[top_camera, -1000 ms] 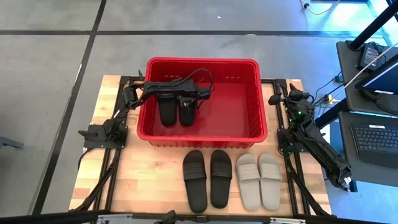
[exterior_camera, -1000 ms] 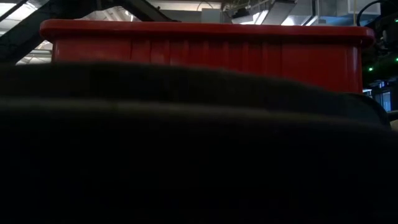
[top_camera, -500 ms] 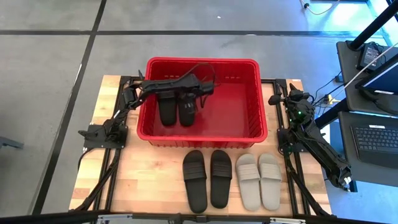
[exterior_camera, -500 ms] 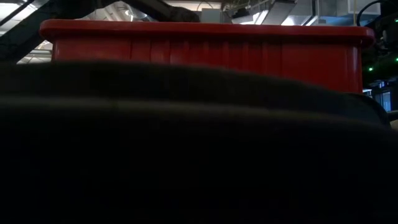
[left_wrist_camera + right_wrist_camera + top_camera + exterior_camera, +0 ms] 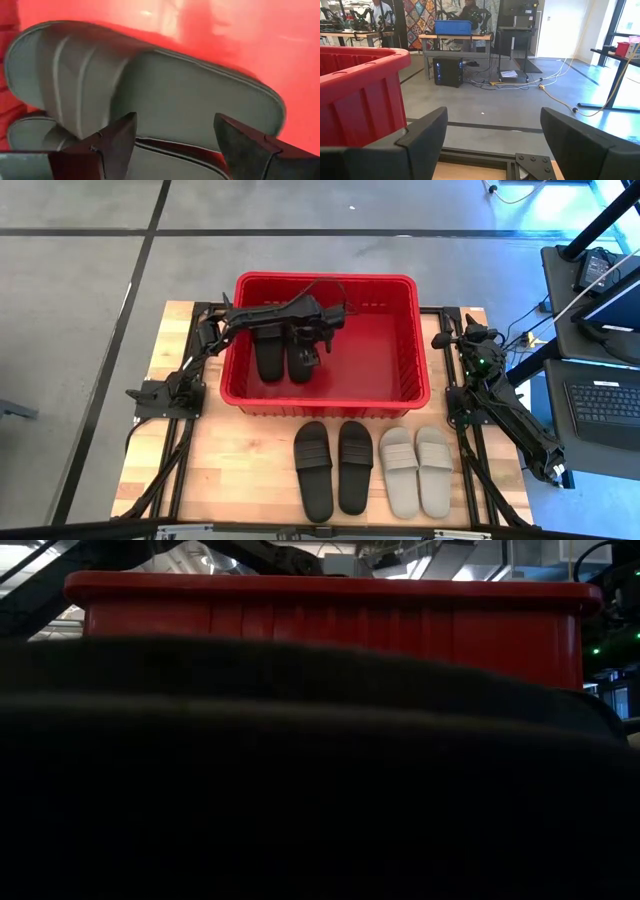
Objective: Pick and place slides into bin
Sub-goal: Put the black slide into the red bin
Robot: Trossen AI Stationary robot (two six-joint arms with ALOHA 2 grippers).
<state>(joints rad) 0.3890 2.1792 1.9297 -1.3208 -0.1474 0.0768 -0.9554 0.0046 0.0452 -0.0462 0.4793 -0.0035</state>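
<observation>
High view: left gripper (image 5: 312, 348) over the red bin (image 5: 400, 395), fingers (image 5: 117, 145) partly open, holding nothing, above two black slides (image 5: 268, 355) lying in bin's left part. On desk (image 5: 250, 450) in front: black pair (image 5: 333, 465), beige pair (image 5: 417, 470). Right gripper (image 5: 492, 145) parked beside bin's right wall, fingers wide, empty.

Room's pretty plain from where I'm driving: grey concrete floor (image 5: 90, 330) with dark tape lines (image 5: 300, 232), cables (image 5: 555, 82) trailing across it, a patterned wall hanging (image 5: 422, 15) behind a workbench (image 5: 455, 37), and a laptop desk (image 5: 600, 395) off to the side.
</observation>
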